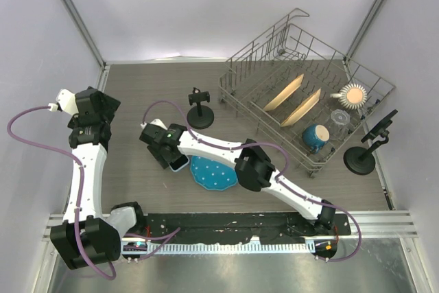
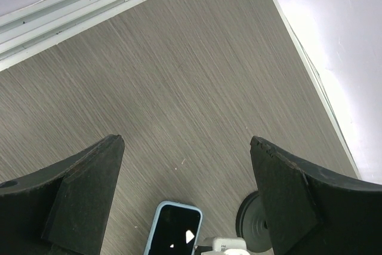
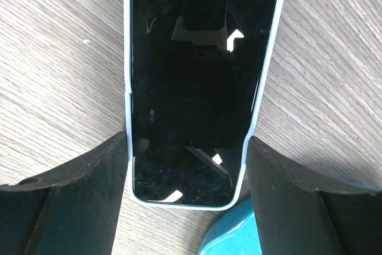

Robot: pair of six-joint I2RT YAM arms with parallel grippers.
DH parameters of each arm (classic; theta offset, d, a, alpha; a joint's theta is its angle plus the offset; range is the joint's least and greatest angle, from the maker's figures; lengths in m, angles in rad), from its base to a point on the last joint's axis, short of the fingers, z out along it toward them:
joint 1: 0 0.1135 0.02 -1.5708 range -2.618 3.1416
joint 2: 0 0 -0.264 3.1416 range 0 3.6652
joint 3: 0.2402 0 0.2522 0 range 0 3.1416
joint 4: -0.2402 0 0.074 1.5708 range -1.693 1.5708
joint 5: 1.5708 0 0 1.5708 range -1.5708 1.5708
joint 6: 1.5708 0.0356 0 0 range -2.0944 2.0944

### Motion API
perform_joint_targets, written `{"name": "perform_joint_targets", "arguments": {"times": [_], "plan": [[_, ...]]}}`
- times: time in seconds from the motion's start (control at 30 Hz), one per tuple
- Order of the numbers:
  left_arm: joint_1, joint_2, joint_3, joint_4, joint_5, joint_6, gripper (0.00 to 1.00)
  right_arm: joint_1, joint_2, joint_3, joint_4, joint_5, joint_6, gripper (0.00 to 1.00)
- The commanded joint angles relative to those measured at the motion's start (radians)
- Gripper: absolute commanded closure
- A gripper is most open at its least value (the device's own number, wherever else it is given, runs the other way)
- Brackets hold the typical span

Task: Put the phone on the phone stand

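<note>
Because the black-screened phone in a pale blue case (image 3: 197, 76) lies flat and screen-up on the grey wood-grain table (image 1: 137, 87), the right gripper (image 3: 187, 147) is set over it from straight above. Its two black fingers (image 3: 83, 201) straddle the narrow width near one end, since a flat slab offers only its edges to pinch. Both fingers sit against the case's long sides, so the phone looks clamped across its width, though it is not yet off the table. That end lies just beside a blue, white-speckled dish (image 1: 214, 173), which crowds it and probably explains the pinch across the sides, not end-on. The small black phone stand with a round base and short post (image 1: 200, 112) is near, a little farther back, so the carry should be short, but the phone will need tipping up from flat to lean in the cradle. A second, larger black stand (image 1: 363, 152) sits well apart at the far right, beside the wire dish rack (image 1: 302, 94), and seems the less likely target. The left gripper (image 2: 186, 147) hangs off to the left with its fingers spread wide and nothing between them, out of the right arm's way.
</note>
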Motion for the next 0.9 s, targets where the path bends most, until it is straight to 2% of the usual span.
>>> {"name": "perform_joint_targets", "arguments": {"times": [0.0, 0.23, 0.43, 0.53, 0.63, 0.67, 0.73, 0.77, 0.8, 0.83, 0.87], "plan": [[0.005, -0.006, 0.002, 0.008, -0.007, 0.001, 0.09, -0.005, -0.051, -0.098, 0.029, 0.114, -0.076, 0.99], [0.005, -0.007, 0.004, 0.008, -0.010, 0.004, 0.09, 0.006, -0.295, -0.332, 0.373, 0.114, -0.148, 0.99], [0.005, -0.018, -0.003, 0.016, -0.011, 0.014, 0.08, 0.006, -0.493, -0.605, 0.766, 0.108, -0.180, 0.99], [0.008, -0.009, -0.012, 0.043, 0.037, 0.021, 0.07, 0.006, -0.553, -0.673, 0.860, 0.139, -0.185, 0.99], [0.013, -0.006, -0.032, 0.135, 0.224, 0.062, 0.06, 0.001, -0.623, -0.762, 0.957, 0.186, -0.189, 0.99], [0.013, -0.003, -0.033, 0.184, 0.343, 0.083, 0.06, -0.002, -0.642, -0.809, 0.974, 0.194, -0.180, 0.99], [0.013, 0.010, -0.049, 0.238, 0.474, 0.088, 0.06, -0.019, -0.712, -0.868, 1.012, 0.220, -0.166, 0.99], [0.013, 0.011, -0.059, 0.329, 0.608, 0.088, 0.09, -0.030, -0.744, -0.938, 1.022, 0.221, -0.148, 0.99], [0.013, 0.013, -0.090, 0.392, 0.700, 0.080, 0.21, -0.039, -0.802, -0.980, 1.052, 0.221, -0.139, 0.99], [0.012, 0.013, -0.108, 0.461, 0.777, 0.059, 0.22, -0.060, -0.842, -1.024, 1.086, 0.218, -0.130, 0.99], [0.007, 0.014, -0.128, 0.626, 0.912, 0.035, 0.23, -0.071, -0.881, -1.123, 1.109, 0.212, -0.125, 0.99]]}}
